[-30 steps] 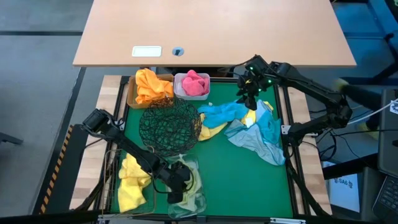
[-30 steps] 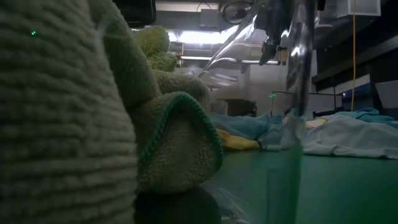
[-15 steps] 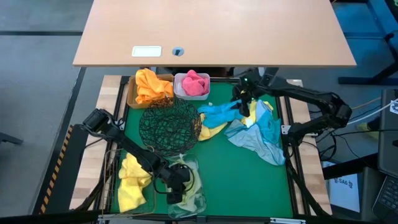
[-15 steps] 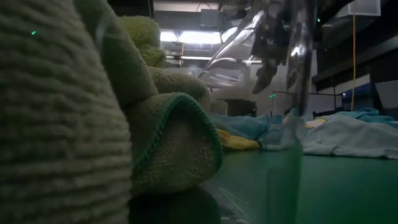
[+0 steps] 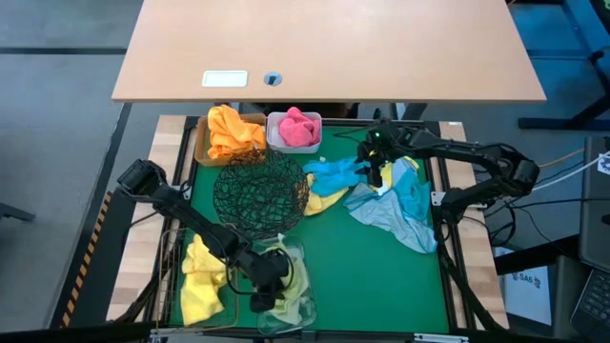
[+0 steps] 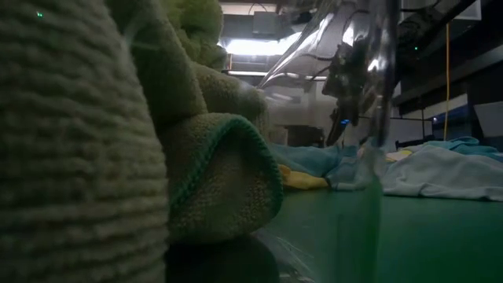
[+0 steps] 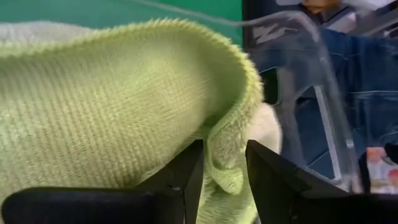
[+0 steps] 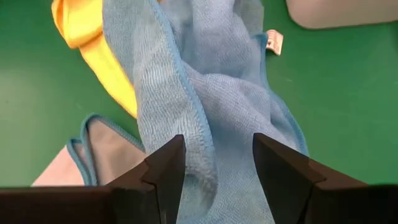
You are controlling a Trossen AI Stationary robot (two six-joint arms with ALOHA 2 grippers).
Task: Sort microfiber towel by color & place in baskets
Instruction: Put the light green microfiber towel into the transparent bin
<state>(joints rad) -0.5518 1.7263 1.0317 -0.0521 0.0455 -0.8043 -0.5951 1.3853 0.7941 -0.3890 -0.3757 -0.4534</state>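
Pale green towels [image 5: 294, 278] fill the clear plastic tub [image 7: 298, 74] at the table's near edge. My left gripper [image 7: 225, 177] hangs open over the tub [image 5: 307, 307], with a fold of green towel [image 7: 224, 155] between its fingers. A blue towel [image 8: 186, 93] lies on the green mat at the far right, partly over a yellow towel [image 8: 81, 31]. My right gripper [image 8: 217, 168] hovers open just above this blue towel [image 5: 338, 173], one finger on either side of a ridge in it and touching nothing. My left gripper comes at the tub slanting down, and a rounded fold of the pale green towel [image 7: 227, 171] stands in the gap between its two fingers [image 7: 186, 180]. I cannot tell whether the fingers touch the fold. The rest of the towel lies in the tub.
At the far left stand a tan box [image 5: 202, 143] with orange towels and a white tub [image 5: 273, 122] with a pink one. A black wire bowl [image 5: 259, 195] sits mid-left. A wire basket [image 5: 172, 250] holds yellow towels. More light blue towels [image 5: 400, 210] lie at the right.
My right gripper has come down toward the blue towel and a little toward the table's near-left, and now hangs close over it. My left gripper has risen slightly above the tub, and the top of the green towel stands higher in the low view.
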